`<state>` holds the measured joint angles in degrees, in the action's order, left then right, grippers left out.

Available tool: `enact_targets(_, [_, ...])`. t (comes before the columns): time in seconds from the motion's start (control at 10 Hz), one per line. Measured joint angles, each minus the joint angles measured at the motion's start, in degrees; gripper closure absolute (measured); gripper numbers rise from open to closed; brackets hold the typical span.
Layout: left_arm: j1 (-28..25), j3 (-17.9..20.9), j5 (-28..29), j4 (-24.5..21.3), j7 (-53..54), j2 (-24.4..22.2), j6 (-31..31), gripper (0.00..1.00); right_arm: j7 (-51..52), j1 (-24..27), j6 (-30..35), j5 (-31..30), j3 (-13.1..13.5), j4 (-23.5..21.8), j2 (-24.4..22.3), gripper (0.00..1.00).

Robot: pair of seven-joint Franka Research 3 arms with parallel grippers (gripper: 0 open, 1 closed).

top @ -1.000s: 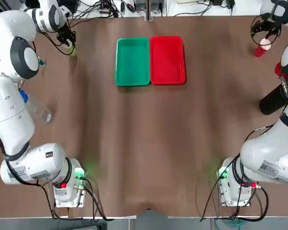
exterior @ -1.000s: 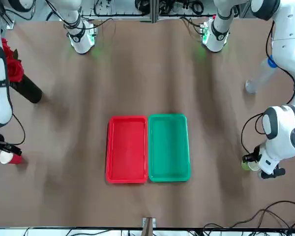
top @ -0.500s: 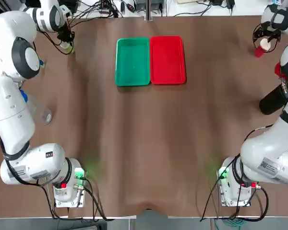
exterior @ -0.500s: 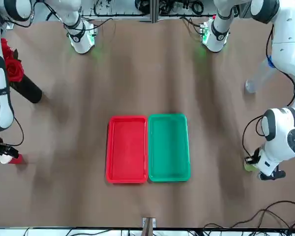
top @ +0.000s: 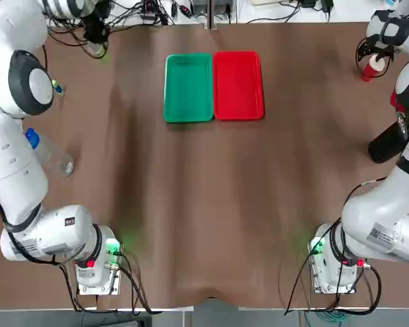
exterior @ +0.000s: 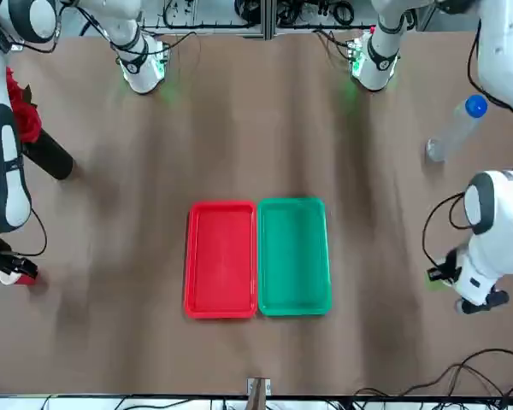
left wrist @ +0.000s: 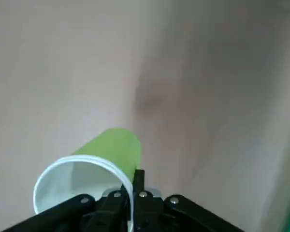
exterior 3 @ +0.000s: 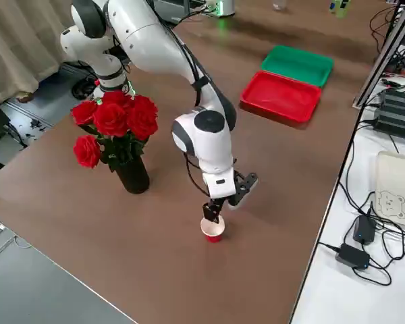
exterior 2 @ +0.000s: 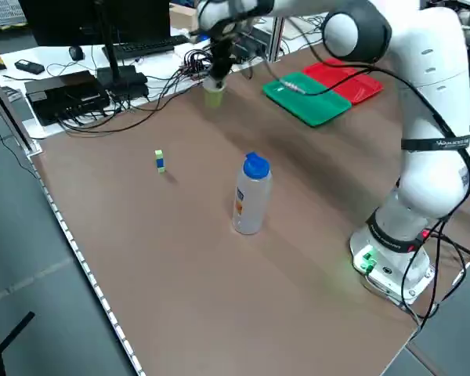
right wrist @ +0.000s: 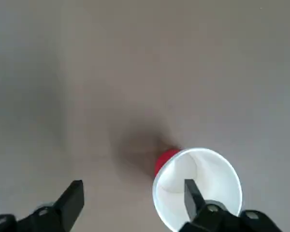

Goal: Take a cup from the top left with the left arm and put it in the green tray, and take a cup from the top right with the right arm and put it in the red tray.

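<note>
The yellow-green cup [left wrist: 108,154] hangs tilted above the table with my left gripper [left wrist: 131,186] shut on its rim. From overhead that left gripper [top: 95,30] is at the far left corner, the cup [top: 99,53] just below it. The red cup [right wrist: 198,193] stands on the table at the far right. My right gripper [right wrist: 133,188] is open over it, one finger [right wrist: 192,193] inside the rim and the other out to the side. The green tray [top: 188,87] and the red tray [top: 238,85] lie side by side at the far middle, nothing in them.
A plastic bottle with a blue cap [exterior 2: 251,194] stands on the robot's left side, with a small block [exterior 2: 160,160] nearby. A dark vase of red roses [exterior 3: 118,135] stands near the right arm. Cables and electronics line the far edge.
My left gripper has lifted the yellow-green cup off the table and drawn toward the far left corner. My right gripper has come down over the red cup.
</note>
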<state>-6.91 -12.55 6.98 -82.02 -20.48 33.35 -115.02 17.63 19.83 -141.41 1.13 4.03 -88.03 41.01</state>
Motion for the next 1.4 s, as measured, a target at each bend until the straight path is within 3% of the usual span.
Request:
enact_targets(0.2, [6.5,-1.9,-0.1,-0.1,-12.2,-1.5,3.4,0.98,1.1,0.1,0.0,0.0,0.0,0.0,0.2,0.29])
enact_targets(0.5, [14.2,-2.3,-2.3,-0.3,-23.0,-1.5,3.3,0.98,2.3,0.5,0.0,0.0,0.0,0.0,0.3,0.37])
enact_targets(0.7, [18.7,-2.3,-3.3,-0.4,-28.9,-1.0,-0.7,0.98,3.4,0.6,0.0,0.0,0.0,0.0,0.4,0.5])
enact_targets(1.0, [25.2,-1.7,-3.3,-0.5,-37.4,3.3,-9.6,0.98,5.9,1.2,0.0,0.0,0.0,0.0,0.5,0.7])
enact_targets(1.4, [27.5,-0.9,-3.2,-0.4,-38.4,7.1,-12.0,0.98,8.8,1.4,0.1,0.0,0.0,0.0,0.5,0.81])
